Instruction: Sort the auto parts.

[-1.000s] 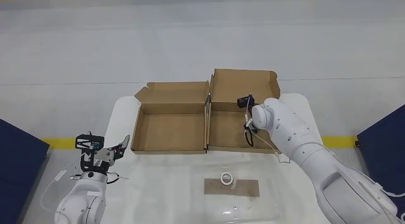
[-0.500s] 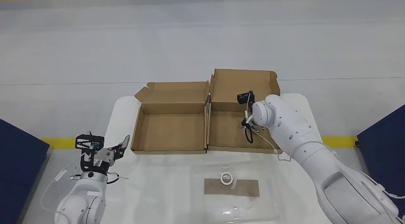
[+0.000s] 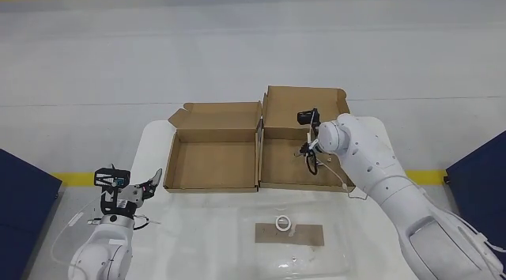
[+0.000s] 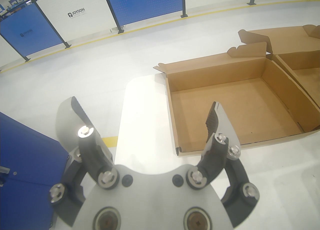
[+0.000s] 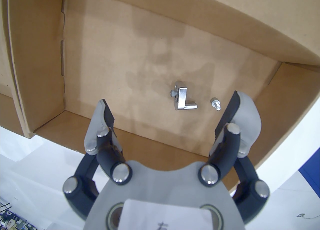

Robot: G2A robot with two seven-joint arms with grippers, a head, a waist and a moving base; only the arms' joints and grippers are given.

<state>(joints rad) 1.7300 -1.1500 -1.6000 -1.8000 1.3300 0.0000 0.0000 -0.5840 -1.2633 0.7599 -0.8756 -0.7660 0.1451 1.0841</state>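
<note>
Overhead, right gripper (image 5: pixel 170 102) hangs spread between the box walls (image 5: pixel 37 53).

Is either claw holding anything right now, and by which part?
Nothing is held. The left gripper and right gripper are both open and empty; the L-shaped metal bracket and small bolt lie loose in the cardboard box.
</note>
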